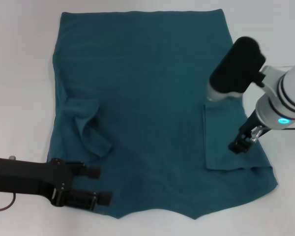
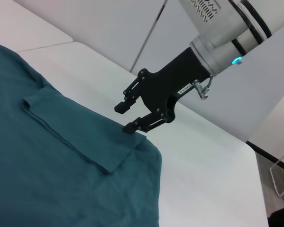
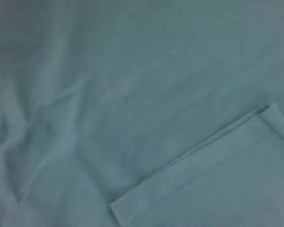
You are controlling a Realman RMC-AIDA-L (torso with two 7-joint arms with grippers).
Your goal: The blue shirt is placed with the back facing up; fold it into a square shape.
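Shirt: one blue shirt (image 1: 147, 108) lies spread on the white bench (image 1: 19, 59), plain side up, no lettering showing; hem at the far edge, shoulders near the robot.
Sleeves: two, both turned in onto the body. The right sleeve (image 1: 226, 142) lies flat and square; the left sleeve (image 1: 86, 128) is bunched and wrinkled.
Handling: soft, light and limp, by my judgement. It will sag and drag rather than hold a shape, and it creases easily. Nothing fragile, little risk of slipping once pinched.
Where to grip: likely at an edge or corner, pinching the layers together, such as the near shoulder corners, so a whole side lifts evenly. The crumpled left sleeve probably wants smoothing first.
Left tool (image 1: 99, 185): fingers spread, low over the near left corner of the shirt, holding nothing.
Right tool (image 1: 240, 144): fingers only slightly open, tips just at the folded right sleeve near the shirt's right edge, pinching nothing.
Count: one shirt, two tools, one bench.
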